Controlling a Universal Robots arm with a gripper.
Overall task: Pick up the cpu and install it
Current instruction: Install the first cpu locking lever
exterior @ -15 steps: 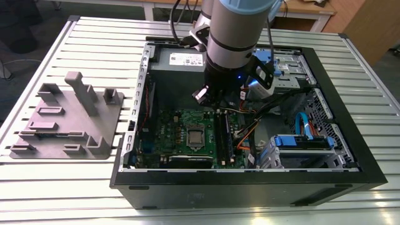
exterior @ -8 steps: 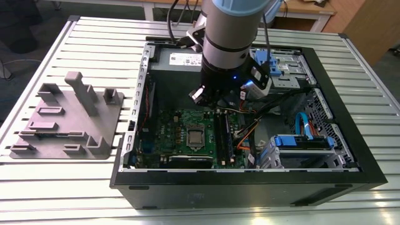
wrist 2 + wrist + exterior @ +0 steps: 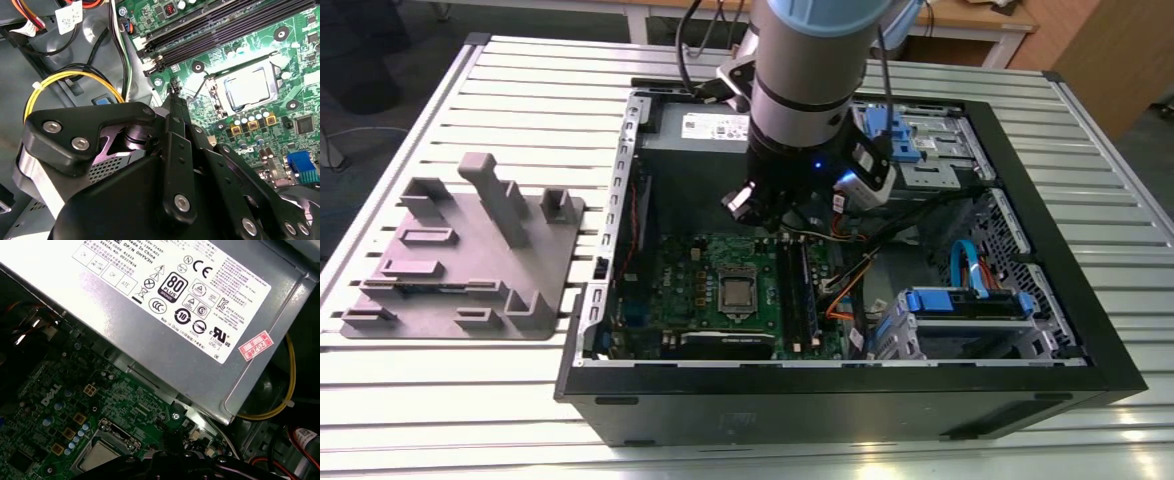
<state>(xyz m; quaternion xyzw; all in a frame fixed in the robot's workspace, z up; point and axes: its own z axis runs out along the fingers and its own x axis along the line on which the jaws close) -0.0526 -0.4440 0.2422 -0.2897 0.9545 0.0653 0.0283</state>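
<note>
The flat silvery cpu (image 3: 248, 88) sits in the green board (image 3: 707, 262); black claw (image 3: 173, 90) above it, fingertips together, holding nothing, cables (image 3: 75, 75) alongside.

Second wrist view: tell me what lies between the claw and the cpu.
In the second wrist view, between the claw and the cpu lies a bare stretch of green motherboard with a thin metal socket lever crossing it.

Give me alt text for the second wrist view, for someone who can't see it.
The cpu, a pale silvery square, sits in its socket on the green motherboard, beyond the black pincer that fills the foreground. Long black memory slots run beside the socket, and a yellow cable loops over the grey case floor.
</note>
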